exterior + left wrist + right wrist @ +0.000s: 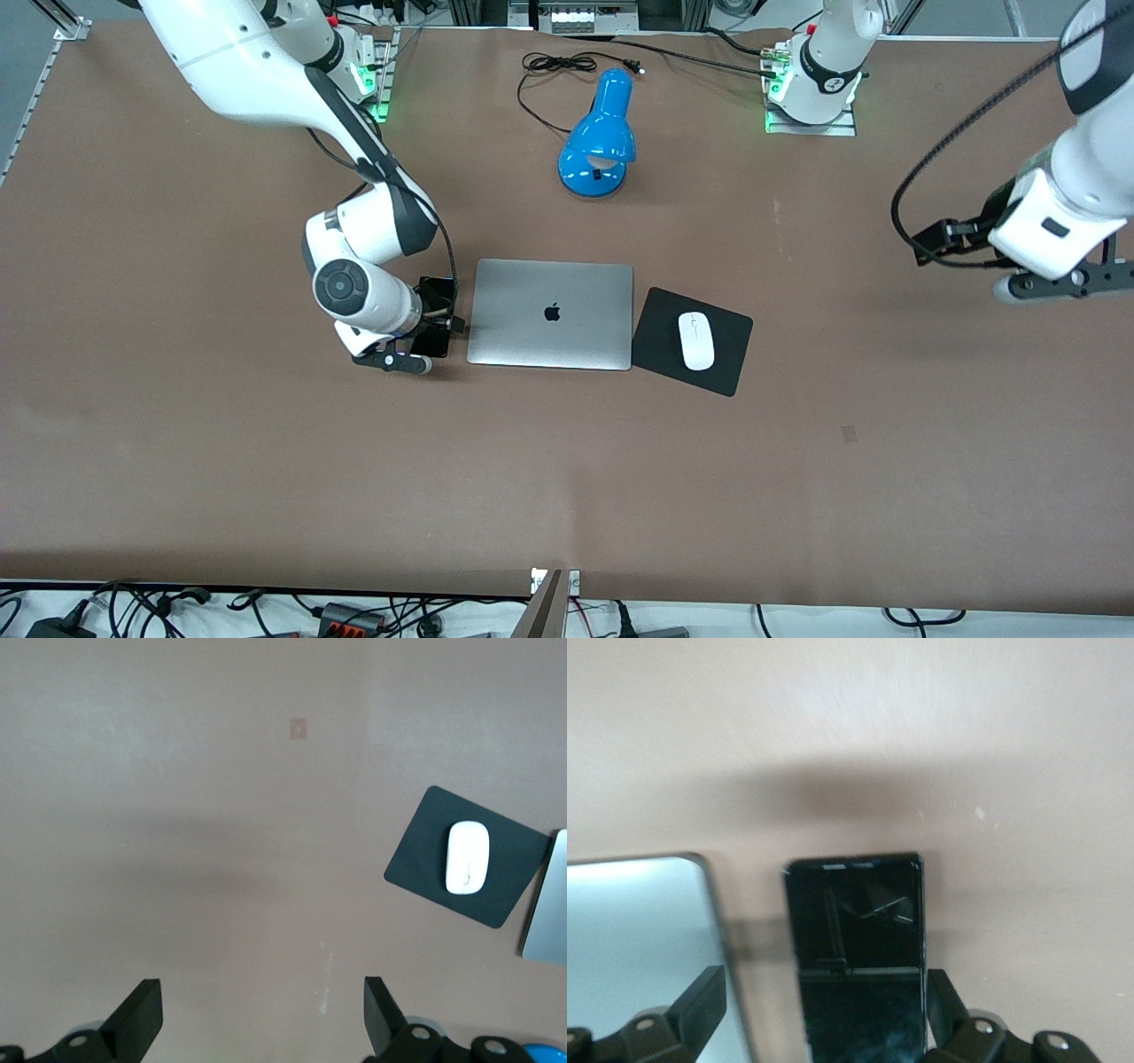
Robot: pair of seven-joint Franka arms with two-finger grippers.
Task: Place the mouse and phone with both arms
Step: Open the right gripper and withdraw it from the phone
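Observation:
The black phone [437, 287] lies flat on the table beside the laptop, toward the right arm's end; it also shows in the right wrist view [855, 930]. My right gripper [440, 321] is low over it and open [824, 1010], with the phone between the fingers, one fingertip [943, 997] next to the phone's long edge. The white mouse [695, 340] sits on the black mat [656, 341], also in the left wrist view [467, 857]. My left gripper [935, 244] is open and empty [261, 1023], up over bare table at the left arm's end.
A closed silver laptop [549, 326] lies between the phone and the mat. A blue desk lamp [600, 133] with a black cord lies farther from the front camera, between the two bases. The mat [421, 859] touches the laptop's edge [549, 912].

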